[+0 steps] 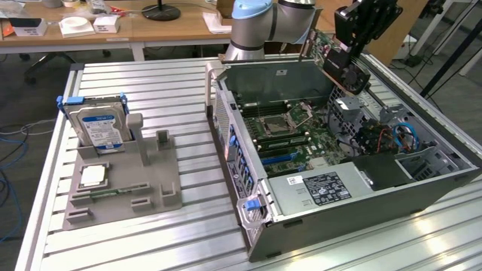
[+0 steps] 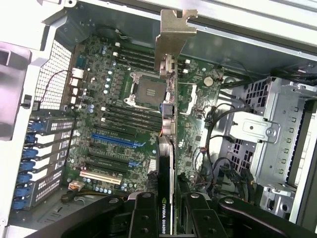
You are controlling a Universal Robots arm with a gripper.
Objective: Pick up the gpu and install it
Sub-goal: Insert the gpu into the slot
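Gpu (image 1: 344,66), a thin flat green circuit-board card with a black fan block on one face and a silver end bracket, hangs tilted in the air over the far rim of the open grey metal computer case (image 1: 362,212). It touches no slot. The black gripper (image 2: 171,218) is clenched on it, one finger on each face. From the wrist view I can read "NVIDIA QUADRO" in white along the card's black edge.

Below it lies one green motherboard (image 2: 114,119) with one silver processor socket (image 2: 147,89), one blue expansion slot and one cream one. The case's grey power supply box (image 1: 320,189) carries one black and white label, too small to read.

On the ribbed aluminium counter (image 1: 150,248), to the exterior view's left of the case, sits one grey plastic parts tray (image 1: 121,197). It holds one silver hard drive with a blue label (image 1: 99,127) standing upright, one square silver processor chip (image 1: 92,176) lying flat, and one narrow green memory stick (image 1: 113,193).
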